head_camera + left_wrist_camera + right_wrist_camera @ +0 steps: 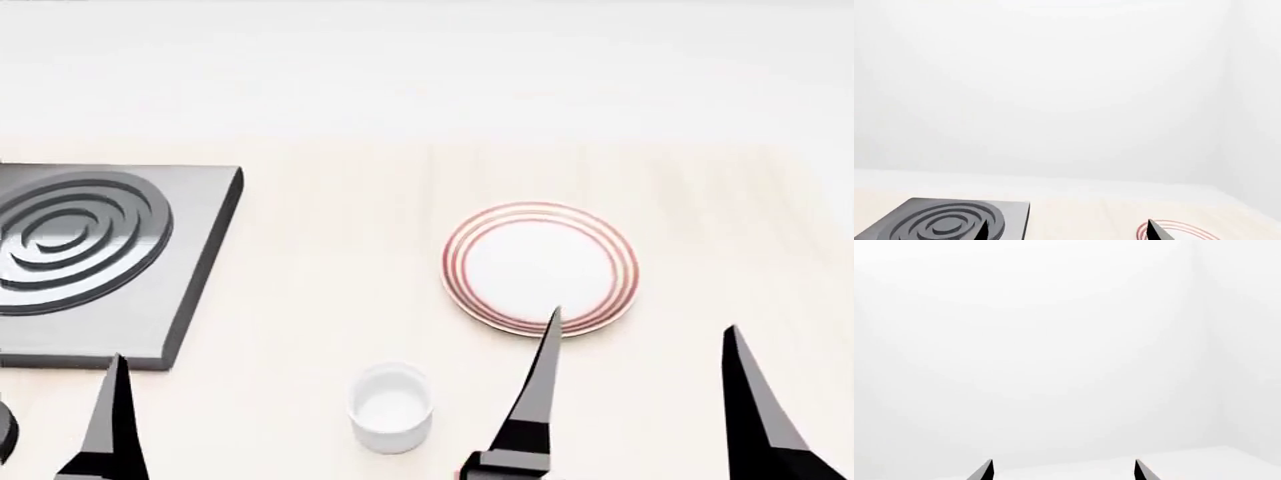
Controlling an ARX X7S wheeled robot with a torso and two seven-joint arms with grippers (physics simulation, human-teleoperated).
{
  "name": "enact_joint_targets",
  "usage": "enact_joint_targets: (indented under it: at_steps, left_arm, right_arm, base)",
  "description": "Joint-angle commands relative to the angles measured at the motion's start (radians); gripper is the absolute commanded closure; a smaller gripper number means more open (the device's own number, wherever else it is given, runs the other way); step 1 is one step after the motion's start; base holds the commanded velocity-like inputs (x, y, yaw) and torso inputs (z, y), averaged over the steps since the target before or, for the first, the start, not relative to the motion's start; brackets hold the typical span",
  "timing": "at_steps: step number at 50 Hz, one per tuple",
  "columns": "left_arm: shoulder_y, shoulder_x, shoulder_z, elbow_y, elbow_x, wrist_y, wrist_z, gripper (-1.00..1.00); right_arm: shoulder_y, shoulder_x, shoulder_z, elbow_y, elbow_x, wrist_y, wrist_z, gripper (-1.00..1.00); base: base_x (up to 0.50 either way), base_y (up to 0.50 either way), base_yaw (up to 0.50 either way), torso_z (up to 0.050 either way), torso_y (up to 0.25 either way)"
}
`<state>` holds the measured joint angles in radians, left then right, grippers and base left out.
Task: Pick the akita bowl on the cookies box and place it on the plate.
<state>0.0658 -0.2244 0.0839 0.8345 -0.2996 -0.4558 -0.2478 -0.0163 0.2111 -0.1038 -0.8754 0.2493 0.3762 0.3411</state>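
While the right gripper [641, 335] hangs spread wide and empty at five o'clock, both left gripper fingers show, spread apart. A white cup [390, 405] sits nearest, the plate [539, 262] beyond at one o'clock, the stove plate [100, 250] at ten. Neither akita bowl nor cookies box shows.

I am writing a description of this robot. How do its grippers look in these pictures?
Only the fingers show. The right gripper has two long, glossy black fingers tapering to sharp points. One matching black finger of the left gripper shows in the head view. No cables or markings are visible.
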Motion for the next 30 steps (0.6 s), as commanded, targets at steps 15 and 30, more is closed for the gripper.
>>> enact_joint_targets:
  at_steps: [15, 30]
  left_arm:
    - [-0.005, 0.001, -0.018, -0.001, 0.001, -0.003, 0.0, -1.0]
    - [-0.004, -0.008, -0.018, 0.012, -0.016, -0.007, -0.01, -1.0]
  right_arm:
    - [0.003, 0.004, 0.006, 0.004, -0.01, -0.01, 0.001, -1.0]
    - [0.011, 0.025, -0.008, -0.005, 0.005, 0.0, 0.027, -1.0]
  base:
    - [0.13, 0.0, 0.0, 0.022, -0.022]
    - [0.0, 0.0, 0.0, 0.047, -0.048]
